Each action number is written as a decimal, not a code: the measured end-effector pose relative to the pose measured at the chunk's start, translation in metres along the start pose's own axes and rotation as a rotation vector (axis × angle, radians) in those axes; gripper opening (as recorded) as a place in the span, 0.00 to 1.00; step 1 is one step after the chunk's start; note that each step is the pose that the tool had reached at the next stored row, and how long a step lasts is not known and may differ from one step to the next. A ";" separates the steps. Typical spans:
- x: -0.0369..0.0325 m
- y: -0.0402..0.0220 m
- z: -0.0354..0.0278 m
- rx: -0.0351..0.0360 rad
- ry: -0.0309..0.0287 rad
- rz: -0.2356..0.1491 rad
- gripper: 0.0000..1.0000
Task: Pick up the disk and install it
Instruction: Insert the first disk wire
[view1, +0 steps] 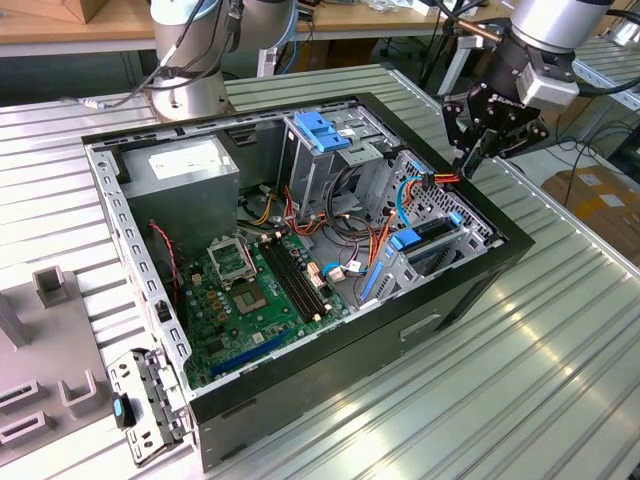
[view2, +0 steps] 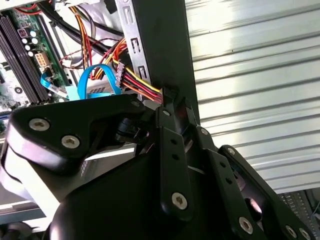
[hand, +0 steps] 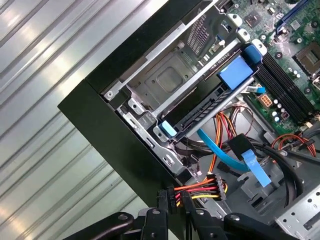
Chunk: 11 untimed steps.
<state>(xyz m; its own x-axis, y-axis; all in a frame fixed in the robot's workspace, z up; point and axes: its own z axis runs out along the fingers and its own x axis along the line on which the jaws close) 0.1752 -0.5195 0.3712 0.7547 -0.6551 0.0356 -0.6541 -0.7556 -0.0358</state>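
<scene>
First wrist view: the gripper (hand: 173, 201) has its fingers part open around a black power plug (hand: 169, 194) that ends a red, yellow and black wire bundle (hand: 197, 187), at the computer case (hand: 115, 130) wall. Just beyond, the disk (hand: 201, 112) sits in its bay, blue carrier tabs showing. The seating looks done and cabling appears to be in hand. Mating the plug would call for square alignment with the disk's socket.

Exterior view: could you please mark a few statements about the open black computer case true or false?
The black computer case lies open on the ribbed metal table. True.
The gripper hangs over the grey power supply. False: it is at the case's rim on the exterior view's right, by the coloured wire bundle.
The green motherboard lies inside the case. True.
The blue plastic latch lies on the table. False: it sits atop the metal drive cage.
</scene>
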 end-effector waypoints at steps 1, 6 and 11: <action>0.0000 0.0001 0.0005 0.0008 0.0004 -0.009 0.25; 0.0002 0.0013 0.0035 0.0091 0.0047 -0.075 0.25; 0.0005 0.0020 0.0038 0.0008 0.0118 -0.095 0.25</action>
<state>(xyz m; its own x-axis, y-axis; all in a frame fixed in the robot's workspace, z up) 0.1745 -0.5212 0.3673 0.8128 -0.5804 0.0507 -0.5795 -0.8143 -0.0325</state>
